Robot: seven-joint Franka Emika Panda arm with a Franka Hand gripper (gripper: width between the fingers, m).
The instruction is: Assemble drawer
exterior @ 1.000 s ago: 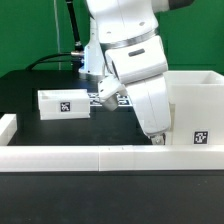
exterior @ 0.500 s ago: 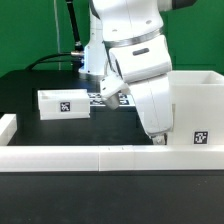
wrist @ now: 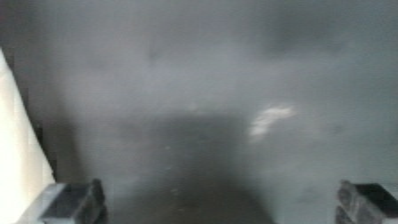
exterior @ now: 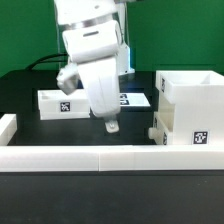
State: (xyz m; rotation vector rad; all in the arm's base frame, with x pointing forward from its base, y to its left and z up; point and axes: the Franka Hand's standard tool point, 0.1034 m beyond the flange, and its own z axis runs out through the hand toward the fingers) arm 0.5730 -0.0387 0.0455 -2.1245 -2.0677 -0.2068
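The large white drawer shell (exterior: pixel 190 105) stands at the exterior view's right, with a tag on its front. A small white part (exterior: pixel 158 126) juts from its left side. One small tray (exterior: pixel 55 103) with a tag lies at the left, partly behind the arm. My gripper (exterior: pixel 110 126) hangs low over the black table between the tray and the shell, touching neither. In the wrist view my gripper (wrist: pixel 221 200) is open and empty. Its two fingers (wrist: pixel 75 203) stand far apart over blurred dark table.
A low white border wall (exterior: pixel 90 157) runs along the front and turns up at the left (exterior: pixel 8 125). A white piece with a tag (exterior: pixel 132 99) shows behind the arm. A white strip (wrist: pixel 11 130) edges the wrist view.
The arm has swung from beside the drawer shell toward the exterior view's left. The gripper now hangs over the table between the tray and the shell. The shell's left side is uncovered.
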